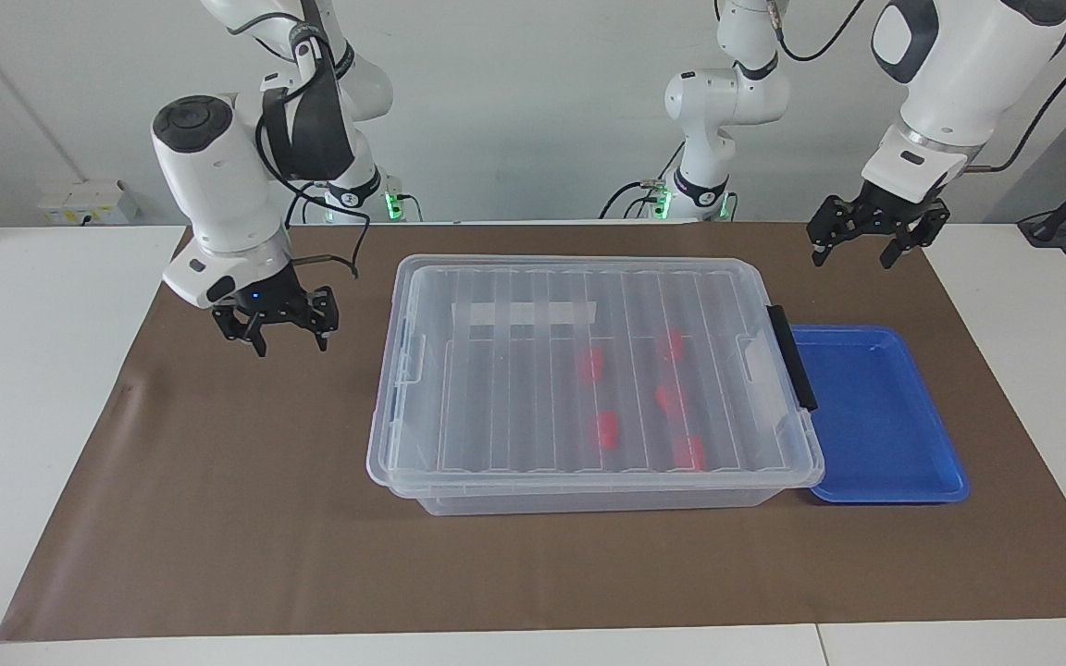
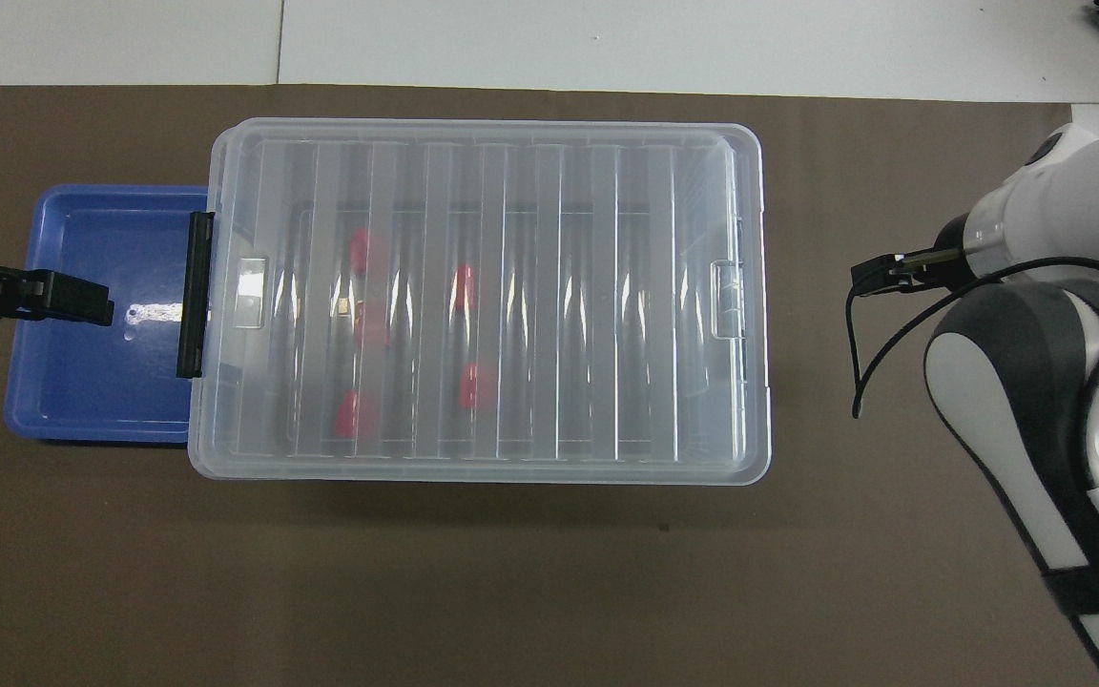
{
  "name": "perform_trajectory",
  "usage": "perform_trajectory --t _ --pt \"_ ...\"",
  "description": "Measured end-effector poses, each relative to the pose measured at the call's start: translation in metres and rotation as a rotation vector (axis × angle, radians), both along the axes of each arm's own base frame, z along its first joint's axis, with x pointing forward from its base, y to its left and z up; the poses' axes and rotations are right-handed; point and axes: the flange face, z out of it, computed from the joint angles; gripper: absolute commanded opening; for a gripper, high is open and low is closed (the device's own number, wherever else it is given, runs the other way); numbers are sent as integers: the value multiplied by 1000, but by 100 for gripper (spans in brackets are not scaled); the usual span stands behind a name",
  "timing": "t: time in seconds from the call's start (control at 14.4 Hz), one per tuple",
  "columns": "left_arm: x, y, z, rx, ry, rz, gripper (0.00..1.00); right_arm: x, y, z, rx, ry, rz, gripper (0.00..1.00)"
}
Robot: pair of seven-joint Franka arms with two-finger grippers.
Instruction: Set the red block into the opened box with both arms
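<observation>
Right gripper (image 1: 277, 326): empty, fingers apart, raised over the brown mat (image 1: 218, 481) just off the box's plain end; no contact with the box.
Left gripper (image 1: 871, 236): empty, fingers apart, raised over the blue tray; this arm waits.
Box (image 1: 588, 499): clear bin, mid-table, long axis running from one arm's end of the table to the other; ribbed lid (image 1: 514, 407) seated flat on it, so closed as it stands. Black handle (image 1: 793, 356) at the left arm's end, touching the tray.
Red blocks (image 1: 605, 430): five, all inside the box under the lid, clustered toward the handle end.
Blue tray: shallow, nothing in it, butted against the handle end of the box.
Deciding relation: each short end of the box faces one gripper; the two grippers are about equally close to their ends. The blocks lie nearer the left arm's end.
Judgement: with all blocks enclosed and the lid down, placing looks complete; little remains beyond clearing the arms.
</observation>
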Motion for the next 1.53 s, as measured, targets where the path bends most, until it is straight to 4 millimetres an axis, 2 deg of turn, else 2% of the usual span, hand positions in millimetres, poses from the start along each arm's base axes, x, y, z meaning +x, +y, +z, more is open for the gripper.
perform_trajectory --t 0.28,0.56,0.63,0.84,1.04,1.53 --pt "0 1 0 0 0 1 100 -18 -28 50 -3 36 -111 100" --pt "0 2 0 0 0 3 100 -39 -47 100 -6 102 -191 100" --pt "0 2 0 0 0 3 100 -43 -56 108 -5 113 -208 100" --pt "0 3 0 0 0 6 100 -49 -73 105 0 145 -242 100" --pt "0 5 0 0 0 9 100 -52 -67 95 -2 169 -230 100" --pt "0 7 0 0 0 12 100 -54 -66 96 -1 170 -191 100"
